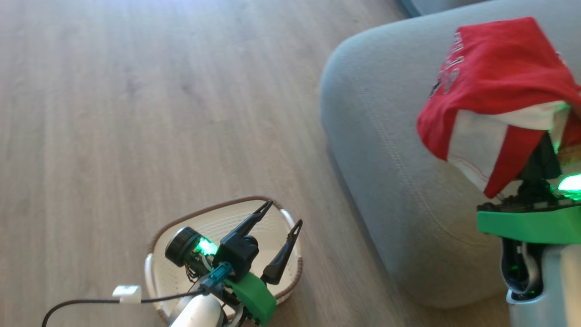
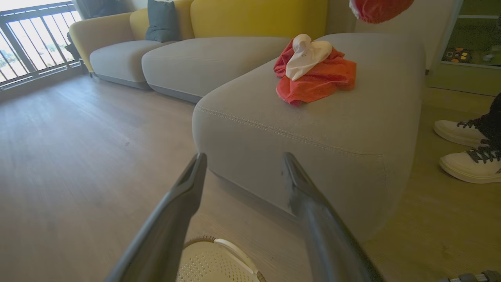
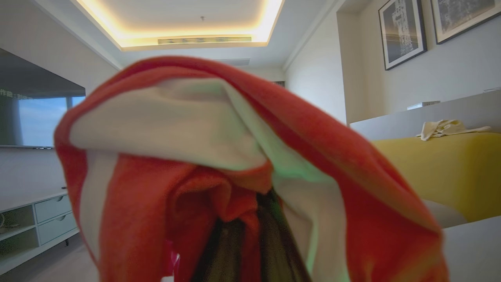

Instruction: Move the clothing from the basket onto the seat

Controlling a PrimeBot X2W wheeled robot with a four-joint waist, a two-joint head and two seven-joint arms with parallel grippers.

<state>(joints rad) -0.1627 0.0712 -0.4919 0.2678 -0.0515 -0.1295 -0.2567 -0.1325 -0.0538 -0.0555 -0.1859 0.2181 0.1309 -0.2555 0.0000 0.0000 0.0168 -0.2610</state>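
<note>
Your left jaws stand wide apart over the white, brown-rimmed perforated basket (image 1: pixel 199 211). Your right jaws are clamped on the striped garment (image 1: pixel 494 77), red with white lettering, draped above the grey seat (image 1: pixel 386 136). Farther along it lies the crumpled red white-sleeved garment (image 2: pixel 313 74).

Seat (image 2: pixel 313 125) matt grey fabric; basket (image 1: pixel 213 225) perforated plastic; clothing (image 1: pixel 499 68) soft cloth.

The left claw (image 1: pixel 285 212), two long dark fingers (image 2: pixel 184 203) on a green-collared wrist and a pale forearm, points up the head view, spread wide and holding nothing. The right claw (image 3: pixel 250 235), on its own pale forearm (image 1: pixel 551 281), is clamped tight on a soft red-and-white garment (image 1: pixel 499 68) draped over its fingers.
</note>
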